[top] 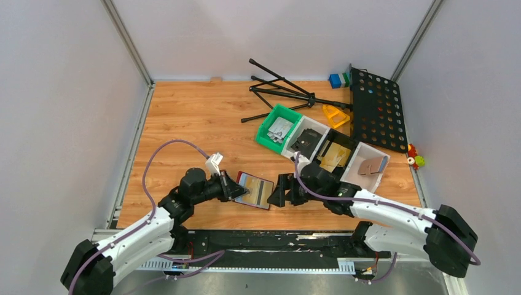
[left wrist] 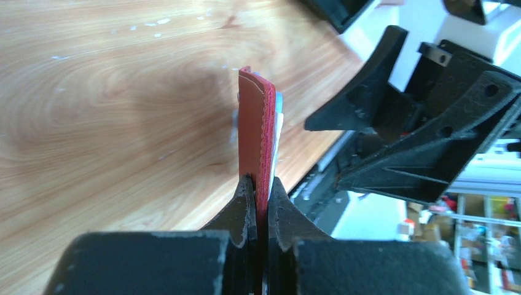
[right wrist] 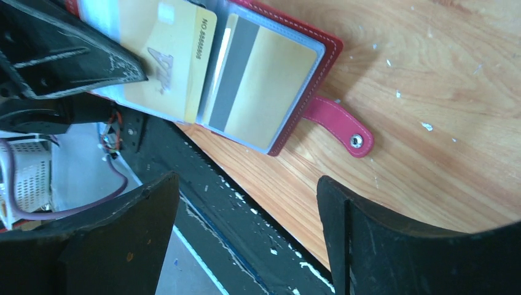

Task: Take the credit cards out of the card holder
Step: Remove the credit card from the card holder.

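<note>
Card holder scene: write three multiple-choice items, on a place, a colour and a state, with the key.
1. The card holder lies: A by the far wall; B between the left gripper and the right gripper; C in a bin.
2. Its visible cards are: A gold; B purple; C green.
3. The left gripper is: A open; B out of view; C shut on the card holder.
Key: B, the top view shows it there; A, gold faces show; C, its fingers pinch the red edge.

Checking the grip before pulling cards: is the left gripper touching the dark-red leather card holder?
Touching. The left wrist view shows the left gripper shut on the dark-red leather card holder, a finger pressed against each face.
</note>
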